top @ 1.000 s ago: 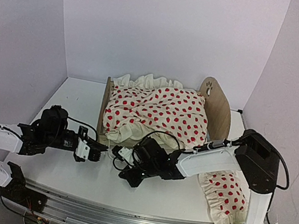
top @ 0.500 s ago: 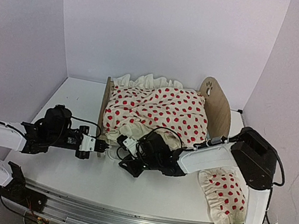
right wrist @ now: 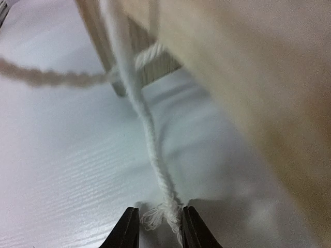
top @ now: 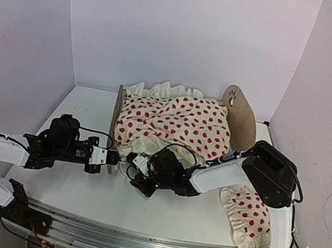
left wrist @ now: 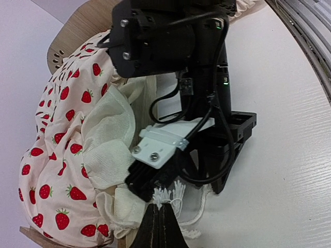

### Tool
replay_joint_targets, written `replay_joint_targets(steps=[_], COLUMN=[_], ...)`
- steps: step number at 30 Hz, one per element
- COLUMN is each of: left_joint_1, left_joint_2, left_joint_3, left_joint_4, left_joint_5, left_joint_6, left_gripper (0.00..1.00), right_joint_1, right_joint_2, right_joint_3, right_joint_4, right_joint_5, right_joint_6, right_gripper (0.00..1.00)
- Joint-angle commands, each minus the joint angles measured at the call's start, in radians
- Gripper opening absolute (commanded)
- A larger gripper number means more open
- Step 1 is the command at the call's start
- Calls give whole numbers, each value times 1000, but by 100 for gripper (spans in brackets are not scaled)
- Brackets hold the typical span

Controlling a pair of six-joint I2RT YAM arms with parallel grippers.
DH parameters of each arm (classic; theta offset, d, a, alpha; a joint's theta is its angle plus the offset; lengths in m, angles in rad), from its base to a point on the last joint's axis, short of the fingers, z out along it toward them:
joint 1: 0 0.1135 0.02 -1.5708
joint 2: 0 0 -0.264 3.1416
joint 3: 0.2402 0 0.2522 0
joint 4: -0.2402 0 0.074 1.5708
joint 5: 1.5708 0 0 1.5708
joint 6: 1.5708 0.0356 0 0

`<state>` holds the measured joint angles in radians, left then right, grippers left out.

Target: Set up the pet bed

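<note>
Starting at the near right: pillow (top: 246,216), cream with red spots, lying flat on the table (top: 85,110). Next, mid-table, and here's the action: both grippers over the surface, the right one low, the left one higher, nearly tip to tip, just off the near-left corner of the bed (top: 115,121). Left gripper (left wrist: 159,209) pointing in from the left, pressed fully together, tips touching the frayed end of a white cord (right wrist: 147,134). Right gripper (right wrist: 160,211) facing it from the right, spread a little, another frayed cord end lying loose in the gap and not clamped. From there, cord running away across the tabletop toward a blurred wooden leg and some cream cloth; what it is attached to, impossible to tell. Just behind the grippers, ruffled edge of the blanket (top: 182,123) spilling over the bed's near side. Further back, the bed itself, standing mid-table toward the rear wall, low footboard (top: 119,100) on the left, rounded headboard (top: 242,121) on the right, paw cutout (top: 232,98) near its top. Blanket heaped in rumpled folds right across the frame from end to end, red spots on cream, frill bunched up along the far side.
</note>
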<state>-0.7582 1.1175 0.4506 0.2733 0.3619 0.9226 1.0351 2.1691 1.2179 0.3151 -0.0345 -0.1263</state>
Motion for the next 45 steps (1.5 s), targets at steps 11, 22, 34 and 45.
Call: replay_joint_targets(steps=[11,22,34,45], left_joint_1=[2,1,-10,61], left_joint_2=[6,87,304,250], left_joint_3=[56,118,238,309], left_joint_4=[31,10,-93,-357], left_joint_5=[-12,86,150,175], left_joint_6=[-54,-303,-435,-254], left_gripper=[0,0,19,88], right_joint_1=[65,126,168,151], right_joint_2=[-21,-173,-213,-211], right_joint_3=[-62,-97,-111,-98], right_joint_4=[-206,-1,111,148], right_joint_5=[48,3,-8,-131], right_joint_6=[127,265,284,372], right_gripper=[0,0,0,0])
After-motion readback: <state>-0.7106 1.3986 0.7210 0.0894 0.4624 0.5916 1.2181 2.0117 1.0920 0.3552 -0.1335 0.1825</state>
